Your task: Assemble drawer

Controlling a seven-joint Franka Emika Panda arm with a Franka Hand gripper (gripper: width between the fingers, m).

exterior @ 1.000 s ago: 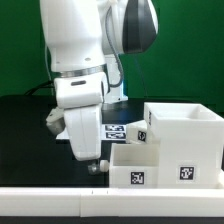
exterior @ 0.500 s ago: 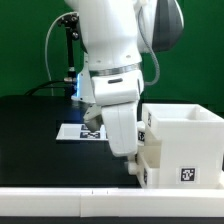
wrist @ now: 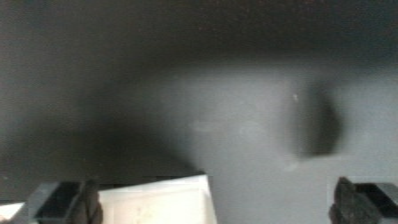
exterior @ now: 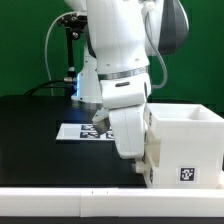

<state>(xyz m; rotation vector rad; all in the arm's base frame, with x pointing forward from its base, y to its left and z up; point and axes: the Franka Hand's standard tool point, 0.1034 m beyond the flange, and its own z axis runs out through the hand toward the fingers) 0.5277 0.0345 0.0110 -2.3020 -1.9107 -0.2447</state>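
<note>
Low over the dark table (exterior: 30, 130), the gripper (exterior: 137, 166) hung against the casing (exterior: 188, 140) at the exterior view's right. Its fingers (wrist: 61, 201) stood apart, empty, over what seemed a blurred dark grey surface. Behind lay the marker board (exterior: 78, 132).

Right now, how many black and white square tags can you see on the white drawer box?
3: one tag on the casing wall facing the exterior camera, low down near the front edge, one on the casing's upper left side and one on the drawer. The gripper and arm cover the casing's left part in that view, so more tags may be hidden.
</note>
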